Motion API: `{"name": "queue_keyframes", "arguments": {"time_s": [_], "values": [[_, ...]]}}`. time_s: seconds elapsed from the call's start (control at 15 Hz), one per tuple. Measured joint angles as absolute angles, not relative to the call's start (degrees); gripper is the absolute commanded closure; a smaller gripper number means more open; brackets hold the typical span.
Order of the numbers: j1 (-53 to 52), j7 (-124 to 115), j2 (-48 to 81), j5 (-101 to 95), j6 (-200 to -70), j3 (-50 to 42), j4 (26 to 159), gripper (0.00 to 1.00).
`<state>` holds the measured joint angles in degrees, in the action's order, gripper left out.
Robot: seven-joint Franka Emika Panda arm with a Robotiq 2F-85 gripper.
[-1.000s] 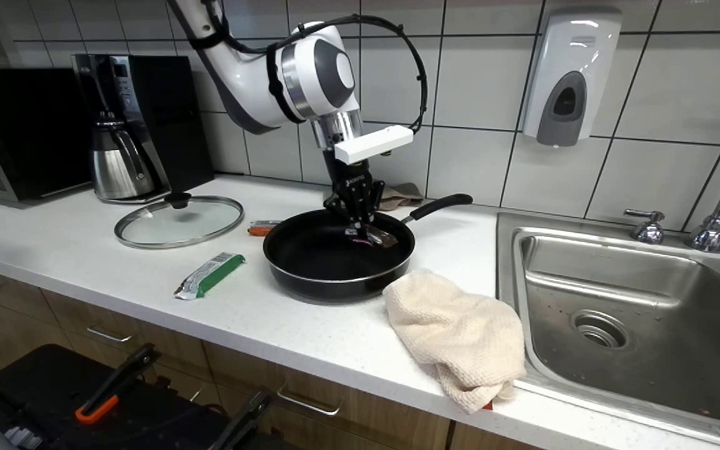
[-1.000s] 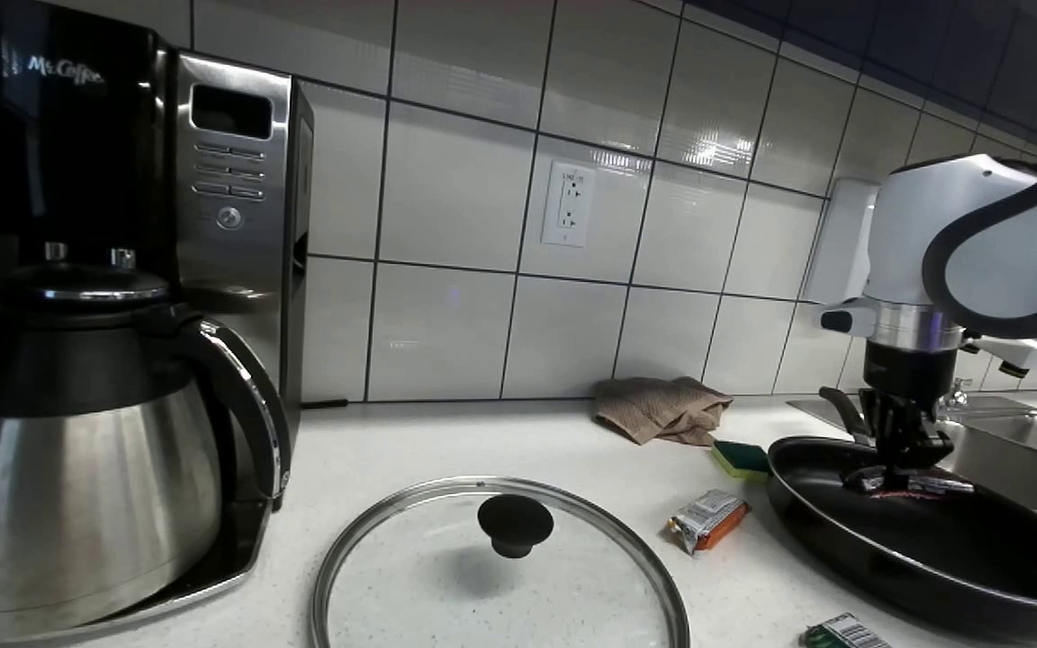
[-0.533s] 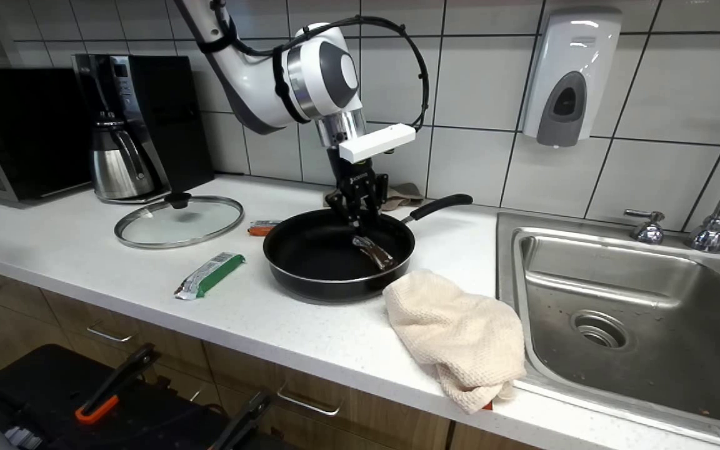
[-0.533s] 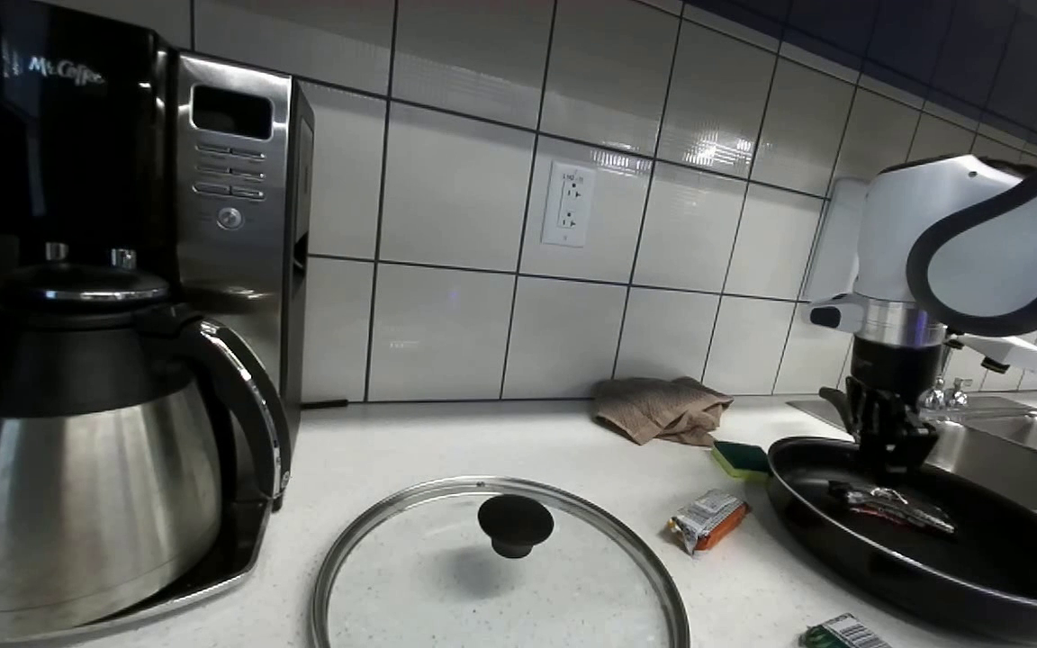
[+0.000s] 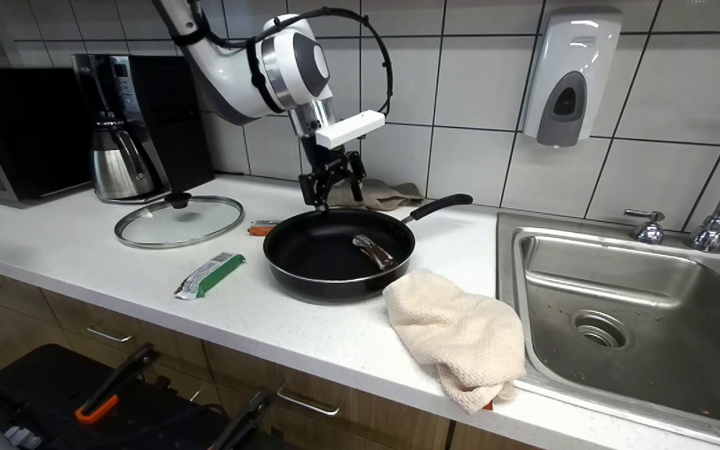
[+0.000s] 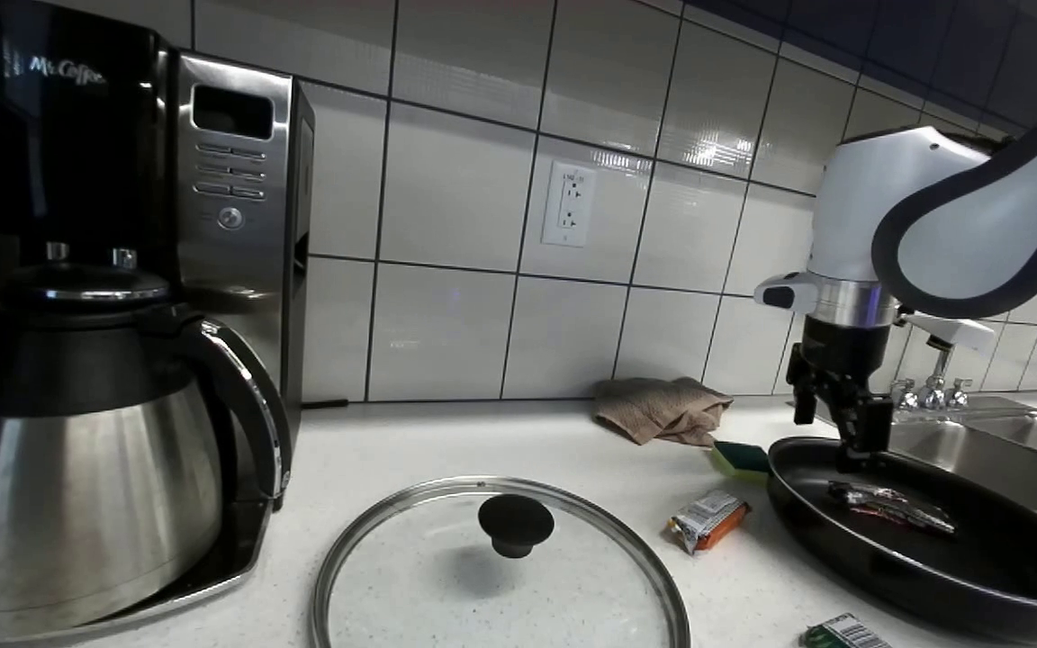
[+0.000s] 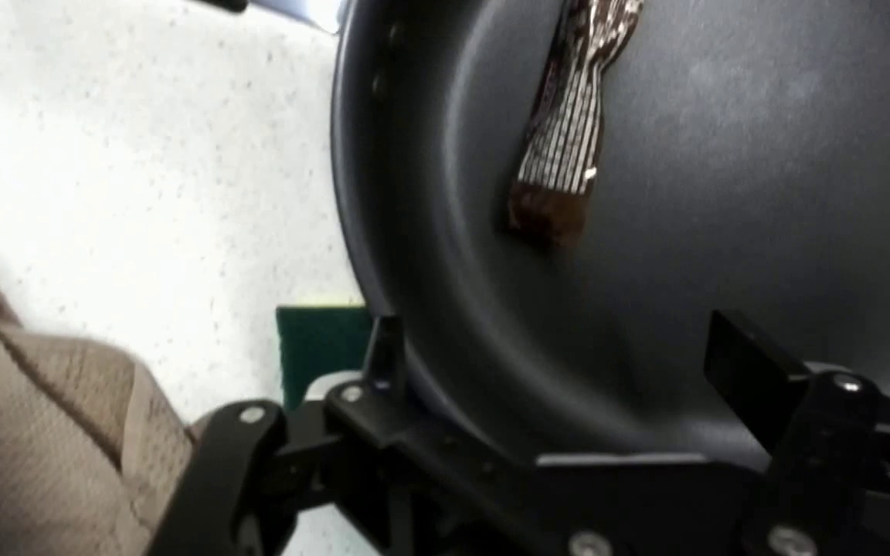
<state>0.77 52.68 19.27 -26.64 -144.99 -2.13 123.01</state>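
My gripper (image 5: 340,201) stands open above the back rim of a black frying pan (image 5: 310,253), with nothing between its fingers. In the wrist view the gripper (image 7: 555,330) has its jaws spread wide over the edge of the pan (image 7: 723,201). A brown wrapped bar (image 5: 374,252) lies flat inside the pan, apart from the fingers. The wrist view shows the bar (image 7: 565,147) ahead of the fingertips, its far end cut off by the frame. In an exterior view the crinkled bar (image 6: 892,506) is below and beyond the gripper (image 6: 829,439).
Left of the pan lie a glass lid (image 5: 179,225), a green-wrapped bar (image 5: 213,275) and an orange packet (image 6: 707,520). A green sponge (image 6: 740,459) and brown cloth (image 6: 662,409) are behind. A cream towel (image 5: 454,331) lies between pan and sink (image 5: 510,262). The pan's handle (image 5: 441,205) points backward.
The gripper has opened and let go of the brown bar, which now lies in the pan. The arm has risen and moved back toward the pan's rear rim.
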Motion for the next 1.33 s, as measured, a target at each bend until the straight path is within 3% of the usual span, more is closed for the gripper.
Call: {"name": "queue_keyframes", "arguments": {"time_s": [0.53,1.33], "values": [[-1.12,61.02,20.34,-25.49,-148.97,3.89,119.32,0.0],[3.26,88.73,22.8,-5.7,-153.39,14.42,119.33,0.0]]}}
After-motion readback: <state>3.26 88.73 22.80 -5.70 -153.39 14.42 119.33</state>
